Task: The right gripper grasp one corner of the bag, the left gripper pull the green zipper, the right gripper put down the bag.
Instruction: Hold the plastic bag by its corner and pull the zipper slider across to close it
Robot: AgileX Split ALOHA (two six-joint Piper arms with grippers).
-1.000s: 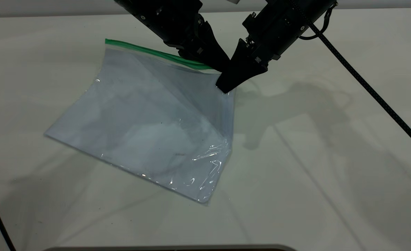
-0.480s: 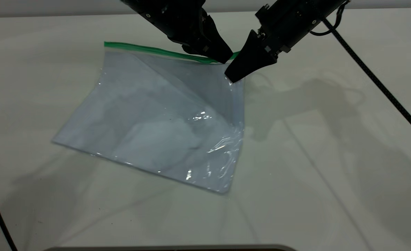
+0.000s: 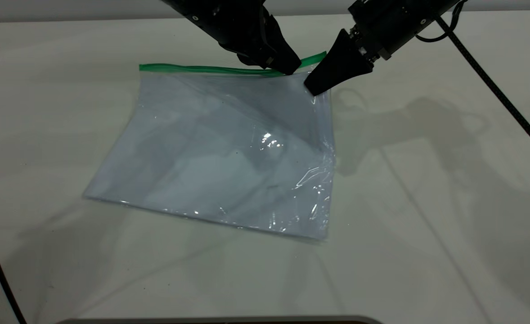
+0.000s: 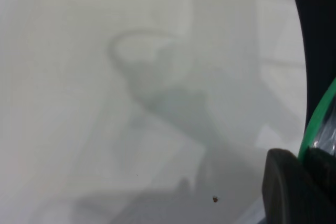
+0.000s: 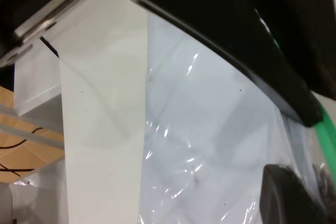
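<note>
While the right tool [image 3: 313, 88] pinches the corner of the bag [image 3: 317, 81] and lifts it off the worktop [image 3: 427, 202], the left tool [image 3: 289, 68] closes on the green zipper [image 3: 202, 69] beside it; the bag [image 3: 229, 153] slopes down.

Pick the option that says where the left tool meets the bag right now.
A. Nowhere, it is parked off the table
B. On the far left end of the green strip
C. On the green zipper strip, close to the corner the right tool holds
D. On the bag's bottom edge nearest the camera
C: the left tool sits on the green zipper, just beside the right tool at the corner of the bag.
</note>
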